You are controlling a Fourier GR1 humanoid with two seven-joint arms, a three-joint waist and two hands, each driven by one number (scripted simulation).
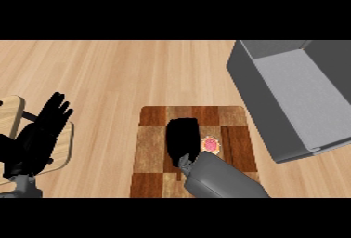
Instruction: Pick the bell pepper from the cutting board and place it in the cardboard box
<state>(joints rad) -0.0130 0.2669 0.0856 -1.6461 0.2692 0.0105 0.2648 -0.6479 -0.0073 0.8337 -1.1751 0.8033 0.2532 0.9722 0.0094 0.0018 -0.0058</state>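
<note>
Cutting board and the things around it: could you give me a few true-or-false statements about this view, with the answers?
1. The bell pepper lies on the cutting board. True.
2. The bell pepper is already inside the box. False: it lies on the cutting board, to the left of the box.
3. The right hand is over the cutting board, right beside the bell pepper. True.
4. The left hand is holding the bell pepper. False: it rests open, fingers up, at the view's left, away from the cutting board.
5. The box stands to the left of the cutting board. False: it stands to its right.
</note>
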